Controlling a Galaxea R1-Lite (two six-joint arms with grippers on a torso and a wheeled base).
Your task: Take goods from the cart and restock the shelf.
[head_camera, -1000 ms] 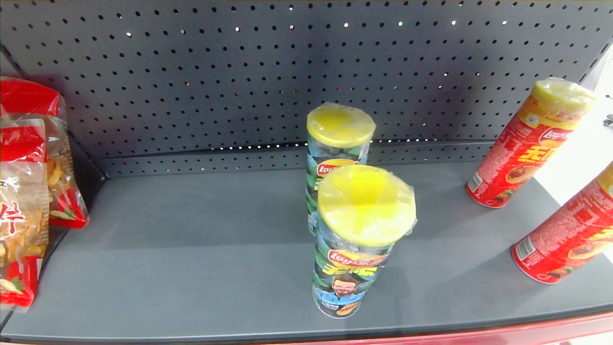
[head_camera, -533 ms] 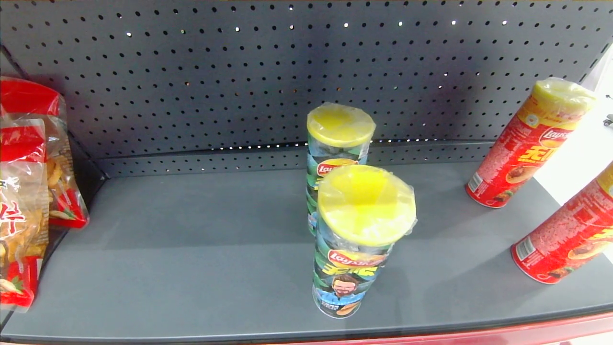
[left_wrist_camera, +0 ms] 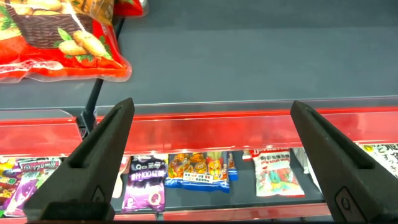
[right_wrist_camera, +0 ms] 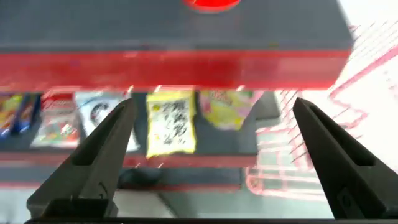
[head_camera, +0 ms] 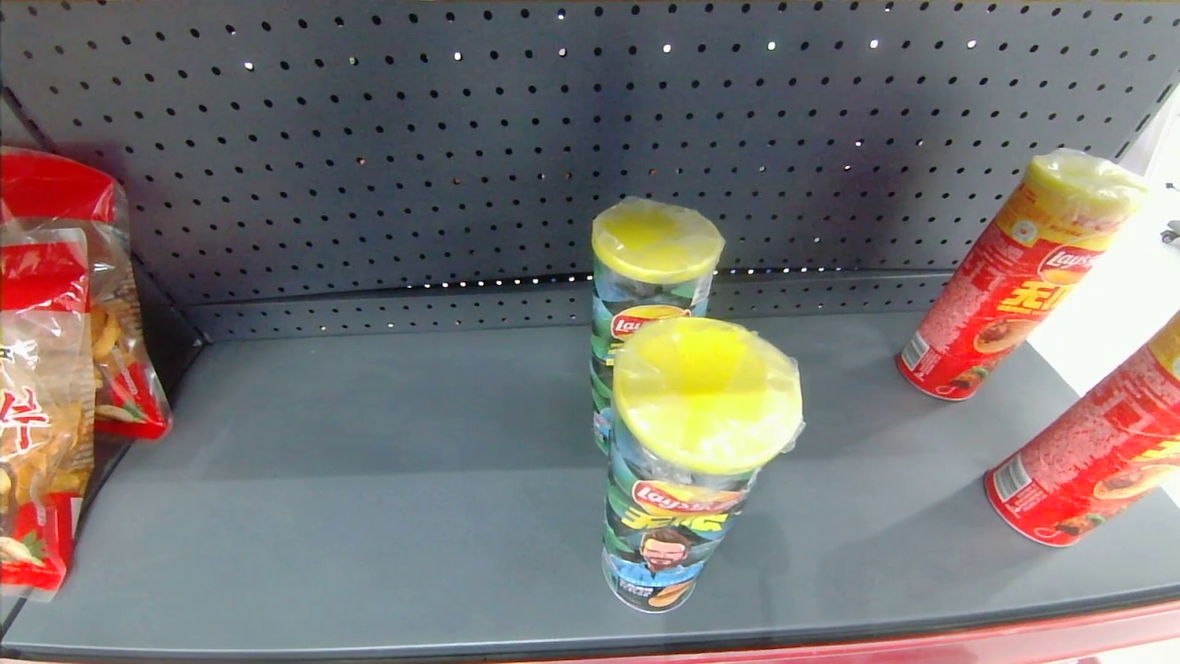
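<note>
On the grey shelf (head_camera: 387, 480) two green chip cans with yellow lids stand upright in the middle, one in front (head_camera: 691, 461) and one behind (head_camera: 650, 286). Two red chip cans stand at the right, one at the back (head_camera: 1023, 277) and one at the front edge (head_camera: 1097, 452). My left gripper (left_wrist_camera: 211, 112) is open and holds nothing, in front of the shelf's red front edge (left_wrist_camera: 205, 127). My right gripper (right_wrist_camera: 211, 106) is open too, also empty, facing the red edge (right_wrist_camera: 174, 62) of the shelf.
Red snack bags (head_camera: 46, 369) lean at the shelf's left end, also seen as red snack bags (left_wrist_camera: 56, 37) in the left wrist view. A perforated back panel (head_camera: 461, 138) closes the shelf. Lower shelves hold small packets (left_wrist_camera: 199, 171) and packets (right_wrist_camera: 171, 121). A red wire cart (right_wrist_camera: 367, 81) stands at the side.
</note>
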